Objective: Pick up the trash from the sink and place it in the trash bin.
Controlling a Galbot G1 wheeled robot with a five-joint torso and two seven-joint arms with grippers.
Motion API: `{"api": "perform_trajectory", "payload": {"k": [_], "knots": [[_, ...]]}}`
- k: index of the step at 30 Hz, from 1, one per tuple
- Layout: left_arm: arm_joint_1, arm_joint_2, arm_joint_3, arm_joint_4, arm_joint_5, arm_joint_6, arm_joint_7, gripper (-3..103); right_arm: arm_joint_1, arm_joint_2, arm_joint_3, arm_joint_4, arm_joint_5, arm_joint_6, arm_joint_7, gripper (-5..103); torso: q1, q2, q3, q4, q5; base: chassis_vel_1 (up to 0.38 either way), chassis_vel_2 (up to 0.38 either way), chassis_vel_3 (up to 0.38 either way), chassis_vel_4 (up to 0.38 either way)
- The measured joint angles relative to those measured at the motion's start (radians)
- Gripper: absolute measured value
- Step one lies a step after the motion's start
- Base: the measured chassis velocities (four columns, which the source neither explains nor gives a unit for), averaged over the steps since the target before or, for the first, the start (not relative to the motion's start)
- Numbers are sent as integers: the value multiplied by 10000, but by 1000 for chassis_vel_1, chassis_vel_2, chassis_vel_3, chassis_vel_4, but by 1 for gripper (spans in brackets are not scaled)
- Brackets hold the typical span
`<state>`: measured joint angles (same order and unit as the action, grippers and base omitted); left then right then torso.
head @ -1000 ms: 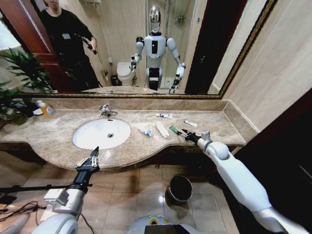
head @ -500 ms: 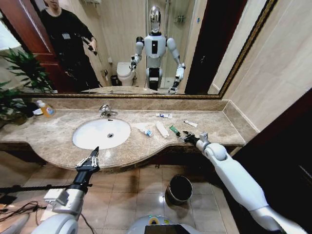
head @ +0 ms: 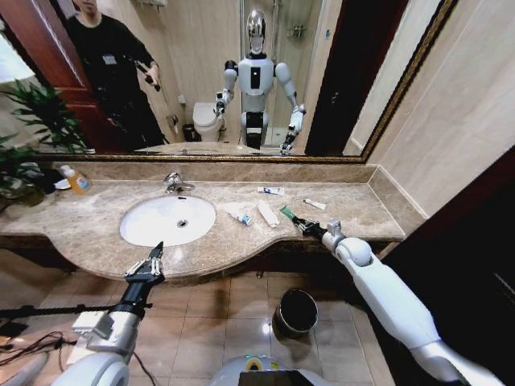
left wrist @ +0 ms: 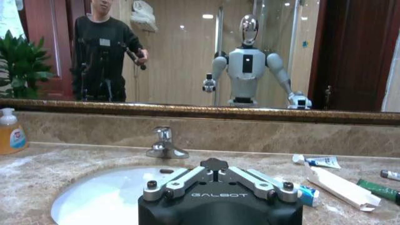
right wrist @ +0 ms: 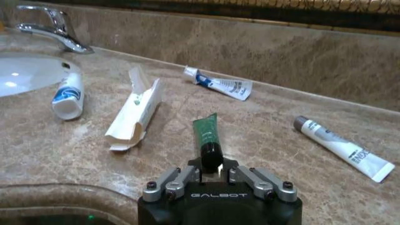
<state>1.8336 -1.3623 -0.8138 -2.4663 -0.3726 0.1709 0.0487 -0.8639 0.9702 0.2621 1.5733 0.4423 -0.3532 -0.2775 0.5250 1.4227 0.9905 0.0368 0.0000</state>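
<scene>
The trash lies on the brown marble counter right of the white sink [head: 153, 232], not in the basin. My right gripper [head: 306, 226] [right wrist: 212, 169] is shut on the dark cap end of the green tube [head: 287, 214] [right wrist: 205, 130]. Nearby lie a white crumpled wrapper [head: 267, 214] [right wrist: 135, 115], a blue-and-white piece [head: 242, 218] [right wrist: 67, 96] and two white tubes [head: 271, 190] [head: 315, 204]. My left gripper [head: 150, 263] [left wrist: 216, 165] is shut, holds nothing, and hovers at the counter's front edge before the sink. The dark trash bin [head: 296, 312] stands on the floor below the right arm.
A chrome tap [head: 173, 183] stands behind the basin. A bottle of orange liquid [head: 76, 179] and a plant [head: 24, 153] sit at the far left. A mirror and marble backsplash back the counter. Cables lie on the floor at lower left.
My right gripper has come down slightly toward the counter and now grips the green tube's cap end. The left arm and the other trash have not moved.
</scene>
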Motion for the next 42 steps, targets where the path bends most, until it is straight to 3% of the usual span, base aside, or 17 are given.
{"api": "perform_trajectory", "payload": {"k": [14,28,36,42], "knots": [[0,0,1,0,0,0,1,0,-1002,-212,1122,1169,852,3,483,19,0,0,0,0,2,0,0,0,0],[0,0,0,0,0,0,0,0,-4665,-937,4000,3781,1609,-157,-237,19,-1,0,-1,-1,0,0,0,0,0],[1,-1,0,0,0,0,0,0,-6502,-1197,4868,3869,923,509,-984,19,0,0,-1,-1,1,0,0,0,0],[0,0,0,0,0,0,0,0,-7582,-766,5019,4088,379,1053,-1122,19,-1,1,-1,-1,0,0,0,0,0]]}}
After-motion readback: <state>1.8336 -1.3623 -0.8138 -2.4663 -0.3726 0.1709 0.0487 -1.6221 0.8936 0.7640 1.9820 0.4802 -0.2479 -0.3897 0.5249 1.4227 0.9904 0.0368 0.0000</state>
